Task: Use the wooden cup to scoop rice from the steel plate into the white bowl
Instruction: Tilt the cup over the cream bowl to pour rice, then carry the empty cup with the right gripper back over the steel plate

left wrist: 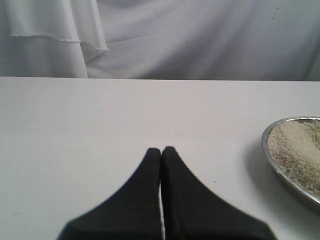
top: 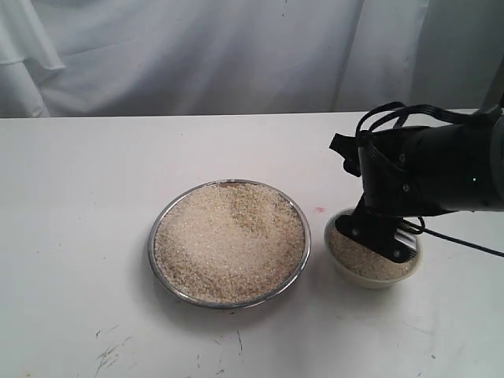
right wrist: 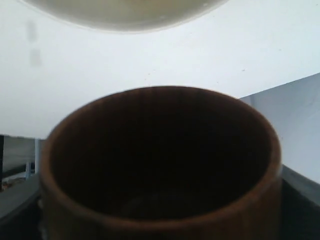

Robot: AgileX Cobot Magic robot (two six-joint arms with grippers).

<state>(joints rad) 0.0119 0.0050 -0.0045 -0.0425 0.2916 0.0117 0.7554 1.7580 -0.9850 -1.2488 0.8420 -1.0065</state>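
Observation:
The steel plate (top: 153, 244) lies mid-table, filled with a heap of rice (top: 228, 240). To its right stands the white bowl (top: 374, 280), with rice (top: 353, 250) inside. My right gripper (top: 383, 236) hangs over the bowl and hides part of it. In the right wrist view it is shut on the wooden cup (right wrist: 160, 125), whose dark inside shows no rice; the bowl (right wrist: 130, 20) is just beyond the cup's mouth. The arm hides the cup in the exterior view. My left gripper (left wrist: 161, 150) is shut on nothing, over bare table left of the plate (left wrist: 265, 145).
A white cloth backdrop (top: 197, 55) hangs behind the table's far edge. A small pink spot (top: 320, 209) marks the tabletop between plate and bowl. Dark scuffs (top: 106, 358) show near the front edge. Cables (top: 394, 110) loop over the right arm.

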